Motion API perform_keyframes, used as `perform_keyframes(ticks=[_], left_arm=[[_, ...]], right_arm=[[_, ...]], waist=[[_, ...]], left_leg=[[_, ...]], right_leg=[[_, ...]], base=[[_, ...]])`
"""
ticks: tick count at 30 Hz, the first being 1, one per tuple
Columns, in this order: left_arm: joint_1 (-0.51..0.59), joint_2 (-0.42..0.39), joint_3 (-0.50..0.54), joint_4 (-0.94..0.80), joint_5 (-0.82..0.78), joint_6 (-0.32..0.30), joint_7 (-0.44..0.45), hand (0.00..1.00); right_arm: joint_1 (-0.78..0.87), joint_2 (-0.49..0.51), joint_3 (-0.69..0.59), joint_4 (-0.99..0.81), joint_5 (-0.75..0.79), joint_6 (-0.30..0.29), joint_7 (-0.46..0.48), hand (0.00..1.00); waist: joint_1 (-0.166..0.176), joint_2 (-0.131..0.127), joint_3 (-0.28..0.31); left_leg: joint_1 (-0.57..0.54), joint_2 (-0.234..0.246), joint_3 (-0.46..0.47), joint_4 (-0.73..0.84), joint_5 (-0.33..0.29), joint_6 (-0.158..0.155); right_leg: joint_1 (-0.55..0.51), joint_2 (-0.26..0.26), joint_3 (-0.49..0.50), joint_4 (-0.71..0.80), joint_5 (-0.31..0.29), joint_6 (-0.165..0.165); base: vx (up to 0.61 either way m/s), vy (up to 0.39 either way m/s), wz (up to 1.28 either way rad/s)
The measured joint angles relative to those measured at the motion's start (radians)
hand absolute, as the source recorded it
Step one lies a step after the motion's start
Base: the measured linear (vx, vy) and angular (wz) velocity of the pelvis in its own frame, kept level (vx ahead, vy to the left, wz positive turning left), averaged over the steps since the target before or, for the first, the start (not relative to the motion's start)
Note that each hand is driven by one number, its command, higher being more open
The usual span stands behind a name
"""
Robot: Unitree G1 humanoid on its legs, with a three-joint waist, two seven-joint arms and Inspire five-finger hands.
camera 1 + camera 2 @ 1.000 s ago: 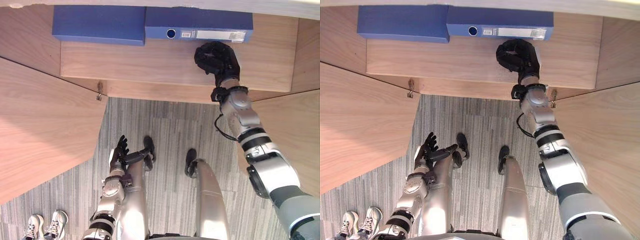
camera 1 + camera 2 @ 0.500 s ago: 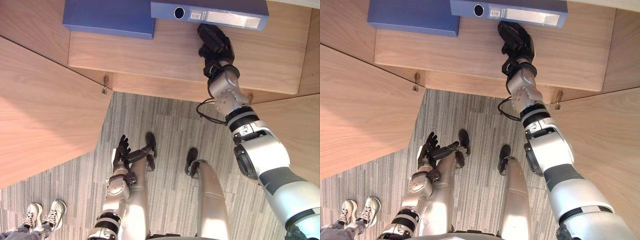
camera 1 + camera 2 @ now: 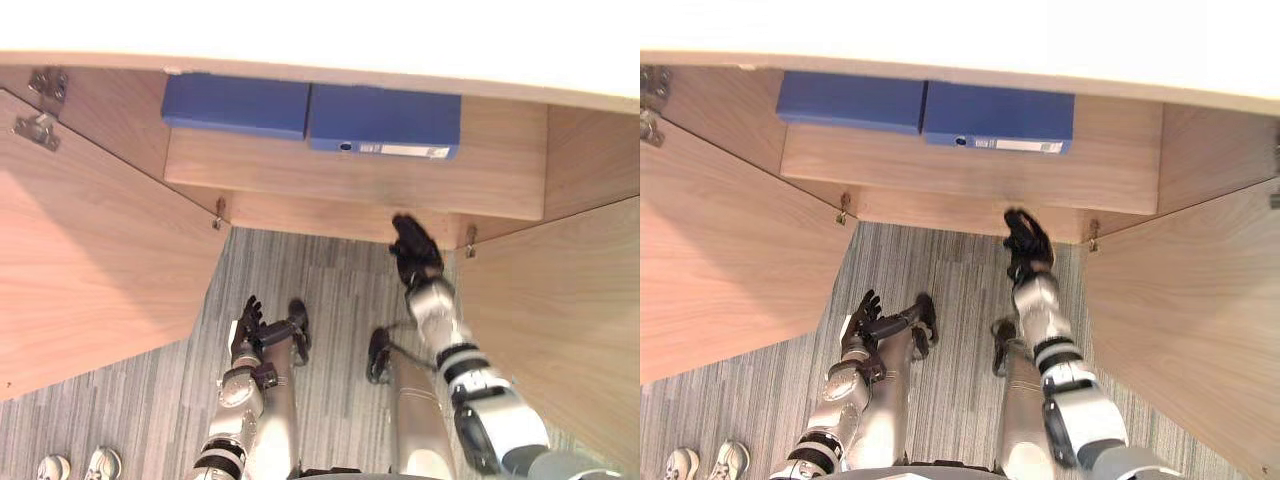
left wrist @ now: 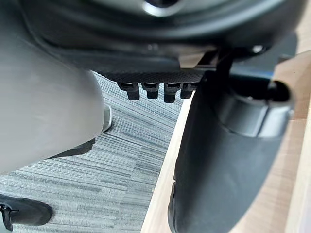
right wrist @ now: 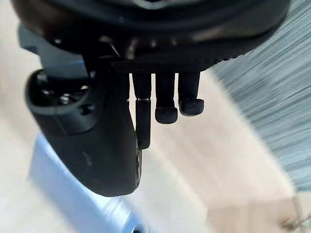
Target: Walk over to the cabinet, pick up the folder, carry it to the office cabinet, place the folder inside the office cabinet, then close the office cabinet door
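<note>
Right hand [image 3: 415, 252] has withdrawn from the white-labelled folder [image 3: 385, 120], empty.

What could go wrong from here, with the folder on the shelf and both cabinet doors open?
1. The right robot hand hangs empty at the shelf's front edge, near the right door; swinging that door could pinch the arm.
2. The left door also stands wide open; closing only one leaves the job half done.
3. The folder sticks out further than the blue file beside it and might foul a door, though I can't be sure.
</note>
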Motion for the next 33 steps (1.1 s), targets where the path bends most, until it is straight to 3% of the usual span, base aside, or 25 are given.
perform_keyframes(ticks=[4,6,9,10,13,14,18,24,29,33], left_arm=[[0.039,0.003,0.004,0.046,0.001,0.003,-0.014,1.0],[0.065,0.005,0.024,0.107,0.003,0.007,-0.025,1.0],[0.086,0.034,0.048,0.176,0.007,0.023,-0.04,1.0],[0.098,0.042,0.064,0.195,0.022,0.029,-0.043,1.0],[0.124,0.051,0.077,0.222,0.051,0.034,-0.049,1.0],[0.139,0.056,0.079,0.236,0.074,0.038,-0.053,1.0],[0.145,0.056,0.087,0.274,0.105,0.04,-0.063,1.0],[0.159,0.046,0.097,0.304,0.125,0.041,-0.069,1.0],[0.191,0.032,0.136,0.299,0.143,0.04,-0.08,1.0],[0.224,0.042,0.13,0.301,0.167,0.04,-0.092,1.0]], right_arm=[[0.228,0.045,0.002,-0.106,-0.155,0.0,0.045,0.0],[0.329,0.052,-0.001,-0.114,-0.259,0.0,0.064,0.0],[0.403,0.052,-0.051,-0.064,-0.409,0.0,0.079,0.0],[0.415,0.052,-0.084,-0.027,-0.457,-0.001,0.082,1.0],[0.458,0.052,-0.161,0.026,-0.498,-0.001,0.082,1.0],[0.483,0.053,-0.213,0.056,-0.507,-0.002,0.081,1.0],[0.51,0.058,-0.307,0.122,-0.51,-0.003,0.072,1.0],[0.551,0.073,-0.479,0.142,-0.481,-0.003,0.033,1.0],[0.572,0.064,-0.608,0.008,-0.447,-0.002,-0.018,1.0],[0.548,-0.045,-0.627,-0.082,-0.454,-0.003,-0.021,1.0]], waist=[[-0.014,-0.009,-0.014],[-0.035,-0.014,-0.082],[-0.06,-0.042,-0.12],[-0.068,-0.052,-0.135],[-0.071,-0.063,-0.177],[-0.087,-0.063,-0.208],[-0.102,-0.059,-0.247],[-0.146,-0.059,-0.264],[-0.164,-0.056,-0.266],[-0.179,-0.046,-0.271]], left_leg=[[0.153,-0.004,0.036,-0.098,0.006,-0.009],[0.195,-0.013,0.047,-0.163,0.023,-0.013],[0.305,-0.031,0.088,-0.283,0.056,-0.018],[0.352,-0.038,0.108,-0.329,0.066,-0.019],[0.448,-0.055,0.156,-0.43,0.09,-0.022],[0.497,-0.065,0.182,-0.48,0.101,-0.023],[0.586,-0.077,0.26,-0.549,0.111,-0.028],[0.676,-0.091,0.378,-0.601,0.112,-0.034],[0.717,-0.101,0.49,-0.619,0.086,-0.061],[0.728,-0.11,0.551,-0.613,0.065,-0.062]], right_leg=[[0.144,0.014,0.021,-0.121,0.029,0.007],[0.187,0.02,0.029,-0.205,0.057,0.014],[0.277,0.025,0.06,-0.325,0.105,0.025],[0.314,0.026,0.076,-0.372,0.124,0.029],[0.38,0.027,0.112,-0.455,0.16,0.037],[0.413,0.028,0.134,-0.494,0.175,0.041],[0.439,0.036,0.211,-0.523,0.196,0.044],[0.451,0.052,0.341,-0.56,0.235,0.049],[0.426,0.061,0.459,-0.578,0.256,0.039],[0.405,0.061,0.501,-0.578,0.264,0.031]], base=[[0.12,0.014,-0.2],[0.18,0.015,-0.18],[0.18,0.017,-0.31],[0.15,0.023,-0.43],[0.12,0.037,-0.47],[0.11,0.043,-0.44],[0.04,0.04,-0.6],[-0.06,0.028,-0.7],[-0.08,-0.003,-0.79],[-0.02,-0.017,-0.51]])
